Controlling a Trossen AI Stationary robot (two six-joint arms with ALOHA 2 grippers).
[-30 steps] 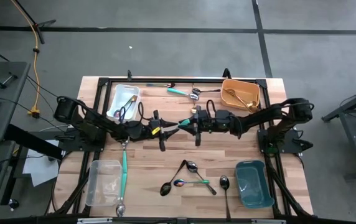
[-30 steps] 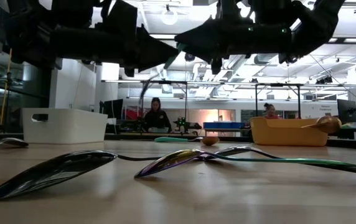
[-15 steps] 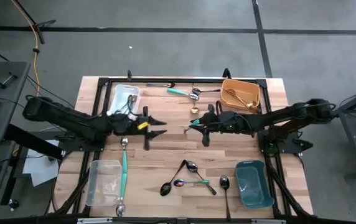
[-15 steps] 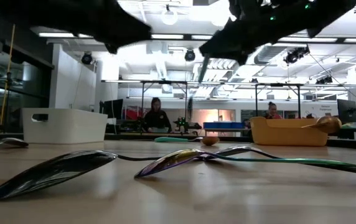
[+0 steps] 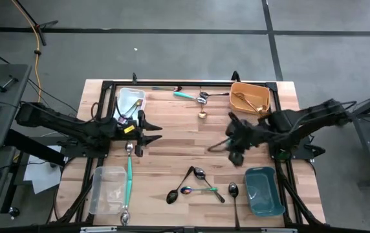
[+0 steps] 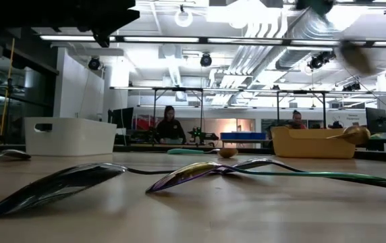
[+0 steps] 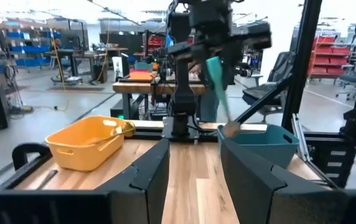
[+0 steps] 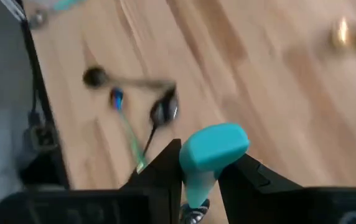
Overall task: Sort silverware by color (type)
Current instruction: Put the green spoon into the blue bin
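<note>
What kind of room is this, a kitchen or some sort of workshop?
Most likely a robotics lab or workshop, not a kitchen. Beyond the wooden table the low view shows workbenches, exposed ceiling ducts and people seated at desks; the left wrist view shows shelves of blue bins.

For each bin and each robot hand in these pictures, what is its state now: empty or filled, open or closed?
Right hand: shut on a teal-handled utensil, above the table.
Left hand: open, holds nothing, next to the white bin.
White bin: holds a few utensils.
Orange bin: holds gold spoons.
Teal bin: looks empty.
Clear bin: looks empty.
</note>
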